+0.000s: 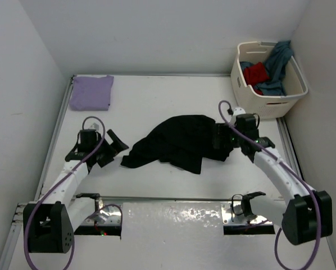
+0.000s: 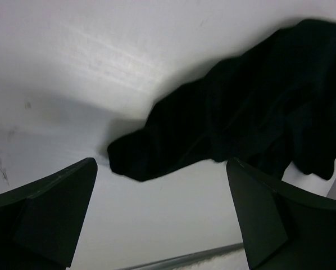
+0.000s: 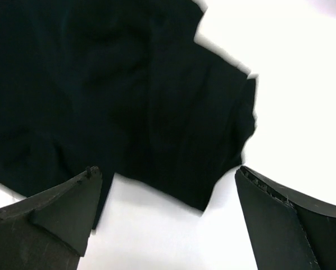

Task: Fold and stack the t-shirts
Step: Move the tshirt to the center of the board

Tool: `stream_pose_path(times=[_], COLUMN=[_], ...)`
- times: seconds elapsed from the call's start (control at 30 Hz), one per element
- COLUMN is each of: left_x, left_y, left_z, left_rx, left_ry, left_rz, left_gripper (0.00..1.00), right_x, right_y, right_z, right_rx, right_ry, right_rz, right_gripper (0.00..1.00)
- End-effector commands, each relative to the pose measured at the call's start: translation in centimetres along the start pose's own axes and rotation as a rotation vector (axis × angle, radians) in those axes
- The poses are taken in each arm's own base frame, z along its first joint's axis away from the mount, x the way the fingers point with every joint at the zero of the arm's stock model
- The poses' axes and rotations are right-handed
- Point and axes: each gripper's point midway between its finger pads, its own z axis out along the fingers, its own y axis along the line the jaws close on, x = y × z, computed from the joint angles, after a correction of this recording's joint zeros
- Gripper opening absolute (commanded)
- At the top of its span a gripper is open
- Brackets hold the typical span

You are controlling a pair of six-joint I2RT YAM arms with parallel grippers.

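Note:
A crumpled black t-shirt (image 1: 179,140) lies spread across the middle of the table. My left gripper (image 1: 110,148) stands open just left of its left tip, apart from the cloth. In the left wrist view the black t-shirt (image 2: 241,112) lies beyond the left gripper (image 2: 161,169), with bare table between the fingers. My right gripper (image 1: 224,140) is open at the shirt's right edge. The right wrist view shows a sleeve of the black t-shirt (image 3: 128,84) lying flat ahead of the right gripper (image 3: 168,171), not pinched. A folded lavender t-shirt (image 1: 91,91) rests at the back left.
A cream laundry basket (image 1: 269,104) stands at the back right corner, holding a red t-shirt (image 1: 256,73) and a teal t-shirt (image 1: 277,62) that drapes over its rim. White walls close in the table on the left, back and right.

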Motion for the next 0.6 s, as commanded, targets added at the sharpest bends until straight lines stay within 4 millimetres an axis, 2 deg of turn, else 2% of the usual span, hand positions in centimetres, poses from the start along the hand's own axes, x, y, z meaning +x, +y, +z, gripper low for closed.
stream_pose_path(times=[0.0, 0.03, 0.07, 0.2, 0.3, 0.37, 0.4, 0.43, 0.47, 0.53, 0.57], left_x=[2.4, 2.8, 2.9, 3.8, 4.6, 4.9, 4.9, 4.9, 4.7, 4.8, 4.6], left_y=[0.2, 0.8, 1.3, 1.4, 1.2, 1.9, 2.2, 2.8, 2.7, 2.8, 2.7], left_z=[0.3, 0.6, 0.9, 2.1, 2.8, 3.3, 3.5, 3.8, 4.0, 4.5, 4.7], left_rx=[0.022, 0.003, -0.01, -0.005, -0.021, -0.057, -0.071, -0.099, -0.093, -0.094, -0.09], left_ry=[0.035, 0.038, 0.038, 0.067, 0.088, 0.089, 0.086, 0.086, 0.08, 0.089, 0.081], left_rz=[-0.004, -0.008, -0.013, -0.026, -0.019, -0.015, -0.012, -0.013, -0.008, -0.007, -0.005], left_gripper=[1.0, 1.0, 1.0, 0.97, 0.89, 0.87, 0.77, 0.72, 0.57, 0.45, 0.24], right_x=[3.6, 4.5, 6.3, 8.5, 8.7, 8.5, 8.1, 7.9, 7.3, 6.7, 6.4], right_y=[0.4, 0.4, 0.1, -1.0, -1.4, -1.3, -1.1, -0.9, -0.3, 0.7, 1.1], right_z=[-0.6, -0.7, -0.6, -0.4, -0.3, -0.1, 0.1, 0.2, 0.4, 0.7, 0.9], right_rx=[0.062, 0.066, 0.074, 0.121, 0.138, 0.127, 0.117, 0.103, 0.066, 0.005, -0.009], right_ry=[0.037, 0.053, 0.086, 0.111, 0.118, 0.116, 0.103, 0.099, 0.083, 0.076, 0.074], right_rz=[-0.023, -0.017, -0.004, 0.016, -0.002, -0.021, -0.028, -0.038, -0.061, -0.095, -0.111], right_gripper=[0.99, 0.99, 0.99, 0.99, 0.99, 0.99, 0.99, 0.99, 0.99, 0.99, 0.99])
